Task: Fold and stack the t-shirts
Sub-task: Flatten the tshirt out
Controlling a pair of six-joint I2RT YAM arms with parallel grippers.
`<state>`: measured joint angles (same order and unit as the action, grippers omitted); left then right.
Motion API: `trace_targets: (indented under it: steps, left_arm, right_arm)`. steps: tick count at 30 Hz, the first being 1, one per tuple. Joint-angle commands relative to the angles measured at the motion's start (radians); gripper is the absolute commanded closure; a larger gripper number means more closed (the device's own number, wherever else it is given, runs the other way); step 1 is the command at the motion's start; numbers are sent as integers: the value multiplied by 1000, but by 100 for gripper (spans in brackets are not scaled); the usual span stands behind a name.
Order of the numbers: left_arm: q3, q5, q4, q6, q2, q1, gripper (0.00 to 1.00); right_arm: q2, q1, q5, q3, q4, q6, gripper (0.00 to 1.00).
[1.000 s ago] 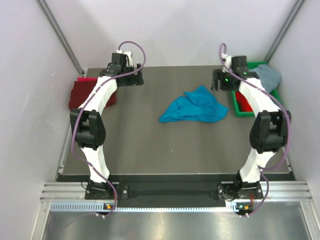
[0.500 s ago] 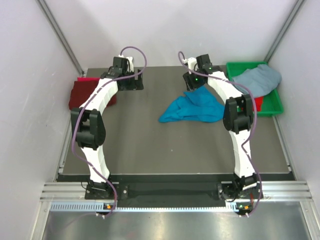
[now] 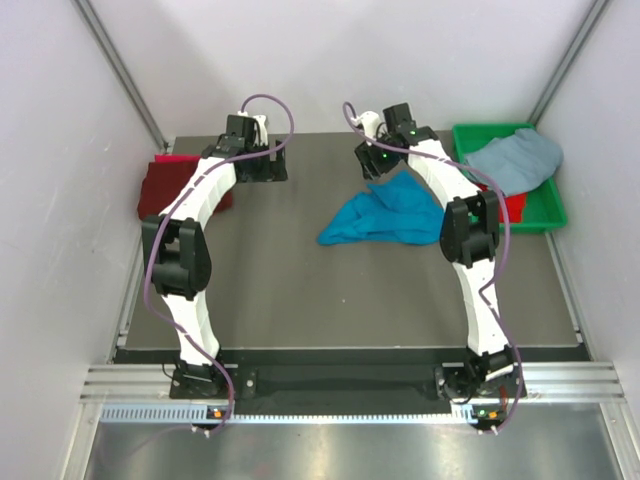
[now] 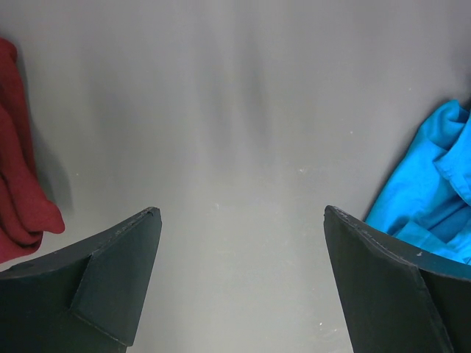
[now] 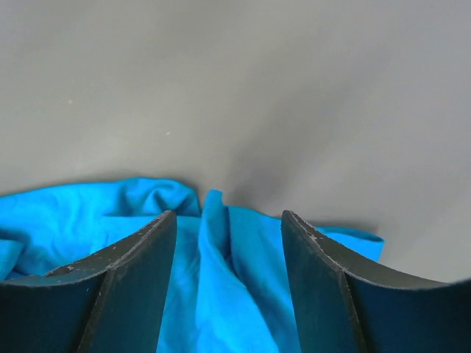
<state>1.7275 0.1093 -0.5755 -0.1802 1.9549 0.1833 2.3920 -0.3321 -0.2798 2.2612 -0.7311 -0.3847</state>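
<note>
A turquoise-blue t-shirt (image 3: 385, 215) lies crumpled at the table's middle back. My right gripper (image 3: 372, 160) is open just above its far edge; in the right wrist view a raised fold of the turquoise shirt (image 5: 221, 257) runs between the open fingers (image 5: 132, 287). My left gripper (image 3: 262, 165) is open and empty over bare table at the back left. A dark maroon t-shirt (image 3: 163, 188) lies folded at the left edge, also showing in the left wrist view (image 4: 18, 184). A pale grey-blue t-shirt (image 3: 520, 160) lies over a red one (image 3: 515, 208) in the bin.
A green plastic bin (image 3: 545, 215) stands at the back right corner. The dark table (image 3: 330, 290) ends at a metal rail near the arm bases. White walls close in the sides and back.
My right arm has swung left from the green bin to the far edge of the turquoise shirt. The left arm has barely moved.
</note>
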Motion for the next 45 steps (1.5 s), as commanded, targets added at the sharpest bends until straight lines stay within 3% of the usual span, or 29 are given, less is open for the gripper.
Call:
trace_targets:
  steps: [1, 6, 15, 17, 21, 24, 29, 37, 45]
  left_arm:
    - [33, 10, 42, 4, -30, -7, 4]
    - [32, 7, 40, 5, -33, -7, 4]
    - [26, 16, 42, -2, -34, -13, 4]
    - [24, 16, 42, -4, -36, -13, 4]
    - [23, 21, 43, -5, -36, -13, 4]
    - [21, 26, 45, -7, -36, -13, 4]
    - [32, 44, 46, -16, -19, -13, 4]
    - [132, 185, 25, -36, 91, -13, 1]
    - [211, 329, 91, -105, 208, -13, 7]
  right_arm:
    - [15, -22, -27, 43, -34, -34, 40]
    - [39, -22, 7, 37, -77, -40, 42]
    - [55, -22, 42, 32, -91, -33, 59]
    - [55, -22, 48, 32, -91, -33, 66]
    - [50, -22, 68, 31, -87, -31, 91]
    - [35, -21, 85, 35, -70, -22, 100]
    - [-57, -7, 111, 75, -37, 24, 100]
    - [-352, 1, 139, 90, 79, 35, 100]
    - [-533, -2, 131, 77, 90, 87, 100]
